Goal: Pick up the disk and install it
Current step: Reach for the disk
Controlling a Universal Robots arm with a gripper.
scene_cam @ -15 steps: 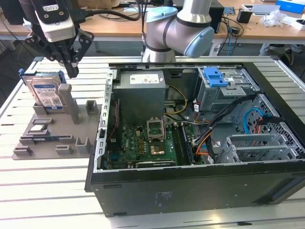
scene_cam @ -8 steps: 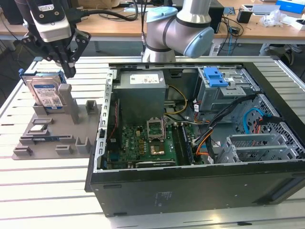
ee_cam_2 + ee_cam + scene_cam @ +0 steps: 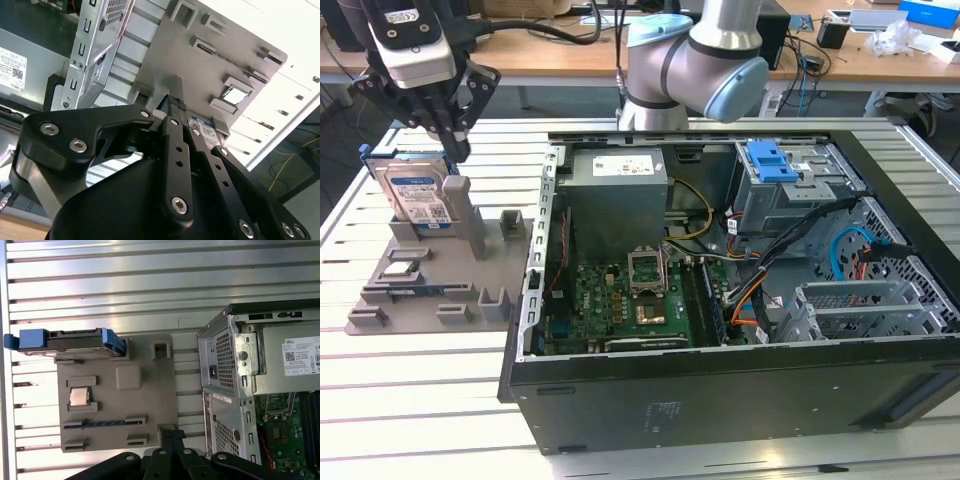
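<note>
One disk (image 3: 417, 198) stood on edge in the grey fixture plate (image 3: 470, 275) at the upper left of the exterior view, to that view's left of the open computer case (image 3: 720, 390). Just above it hung the gripper (image 3: 457, 150), fingers drawn narrowly together, holding nothing.

Bright, even light, we note; the slatted table (image 3: 295, 35) glares white in the second wrist view, perhaps overexposed.

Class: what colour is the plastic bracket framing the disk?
Blue; the bracket around the disk shows best in the first wrist view.
</note>
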